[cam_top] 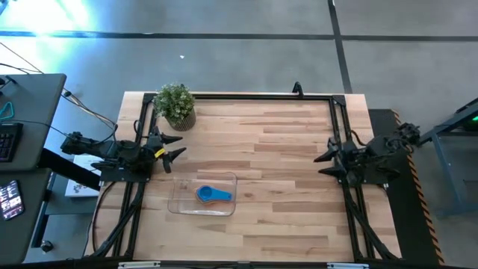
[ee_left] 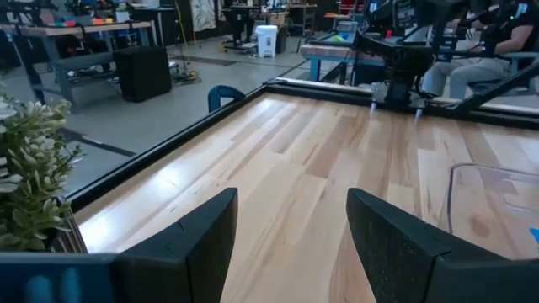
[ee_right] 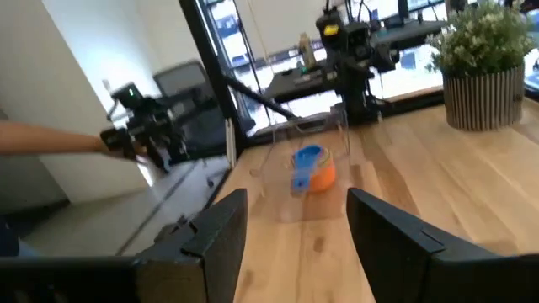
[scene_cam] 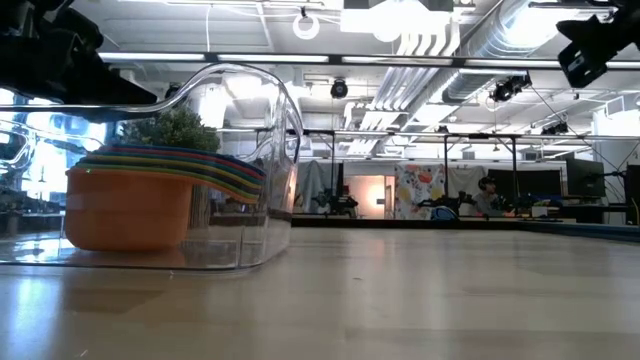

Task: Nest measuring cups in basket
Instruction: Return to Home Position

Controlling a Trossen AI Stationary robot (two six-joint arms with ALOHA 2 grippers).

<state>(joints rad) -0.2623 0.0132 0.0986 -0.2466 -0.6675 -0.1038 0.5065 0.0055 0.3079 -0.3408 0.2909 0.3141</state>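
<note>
Measuring cups [cam_top: 213, 195] nested in basket [cam_top: 179, 203] | plant [cam_top: 176, 104] near left claw [cam_top: 183, 146], wide | right claw [cam_top: 317, 165] wide, well apart

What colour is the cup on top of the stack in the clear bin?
Top cup is blue, best in the high view.

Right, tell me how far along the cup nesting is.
Done: the stacked cups sit inside the clear bin. In hand: nothing; the left pincer, by the plant, and the right pincer, on the opposite side, are both open and empty. Nothing looks left.
</note>
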